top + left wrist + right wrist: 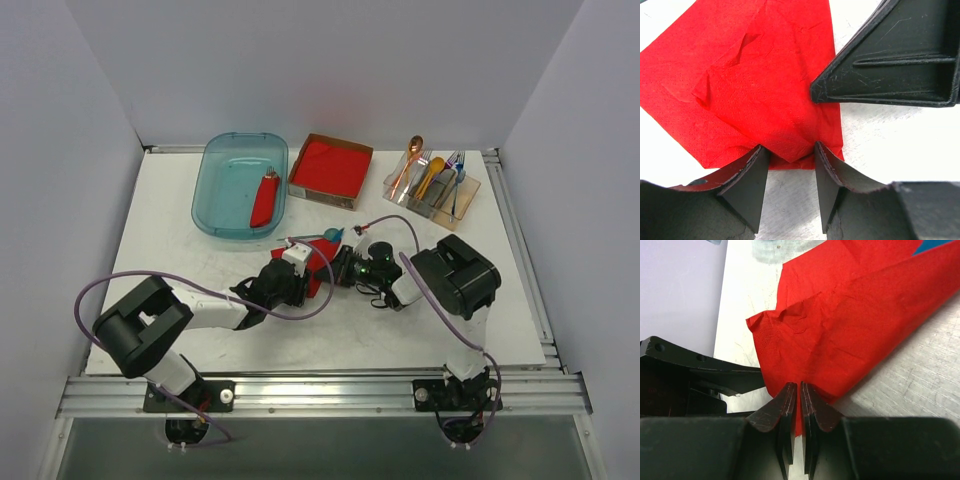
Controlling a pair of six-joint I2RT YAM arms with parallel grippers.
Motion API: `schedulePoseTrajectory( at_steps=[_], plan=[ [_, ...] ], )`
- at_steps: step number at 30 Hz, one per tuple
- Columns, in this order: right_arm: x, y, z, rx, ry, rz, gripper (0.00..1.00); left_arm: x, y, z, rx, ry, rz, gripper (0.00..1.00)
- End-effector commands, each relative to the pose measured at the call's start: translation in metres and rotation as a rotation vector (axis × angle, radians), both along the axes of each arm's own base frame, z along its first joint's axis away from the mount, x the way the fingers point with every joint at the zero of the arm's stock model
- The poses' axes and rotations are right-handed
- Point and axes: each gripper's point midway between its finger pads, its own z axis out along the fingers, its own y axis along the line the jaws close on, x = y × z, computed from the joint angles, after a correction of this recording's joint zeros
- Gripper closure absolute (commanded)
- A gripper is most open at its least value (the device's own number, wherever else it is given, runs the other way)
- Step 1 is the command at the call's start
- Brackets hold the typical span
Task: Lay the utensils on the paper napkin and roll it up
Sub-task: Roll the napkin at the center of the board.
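The paper napkin, bright red and creased, lies folded over in the middle of the table between both grippers. A teal spoon lies just behind its far end, and a blue tip shows in the right wrist view; any other utensil is hidden under the folds. My right gripper is shut on the napkin's near corner, red paper showing between the jaws. My left gripper is part shut, its fingertips at the napkin's edge with a folded point between them, bare table behind. The right gripper's finger rests on the napkin's right edge.
A blue tub at the back left holds a red rolled bundle. A cardboard box of red napkins stands beside it. A clear organizer at the back right holds an orange spoon and several other utensils.
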Motion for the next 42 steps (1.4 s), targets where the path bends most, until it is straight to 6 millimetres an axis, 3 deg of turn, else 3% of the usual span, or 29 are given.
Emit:
schedulePoseTrajectory(
  at_steps=[1, 10, 14, 24, 29, 35, 42],
  plan=[
    [0.013, 0.0, 0.021, 0.002, -0.075, -0.02, 0.9, -0.002, 0.0, 0.001, 0.014, 0.003, -0.009, 0.51],
    [0.037, 0.002, 0.056, -0.041, -0.148, -0.019, 0.9, -0.002, 0.0, 0.0, 0.017, 0.004, -0.01, 0.51],
    [0.043, -0.001, 0.049, -0.083, -0.126, -0.033, 0.9, -0.001, 0.0, 0.001, 0.016, 0.002, -0.011, 0.51],
    [0.047, -0.017, 0.003, -0.123, -0.023, -0.089, 0.93, -0.003, -0.001, 0.002, 0.017, 0.001, -0.021, 0.51],
    [0.056, -0.026, 0.003, -0.174, -0.019, -0.12, 0.92, -0.002, -0.002, 0.003, 0.014, -0.001, -0.021, 0.51],
    [0.068, -0.034, 0.025, -0.156, -0.05, -0.146, 0.92, -0.003, -0.002, 0.003, 0.015, -0.002, -0.023, 0.51],
    [0.082, -0.043, 0.036, -0.166, -0.067, -0.179, 0.92, -0.003, -0.001, 0.005, 0.013, -0.004, -0.021, 0.52]
  ],
)
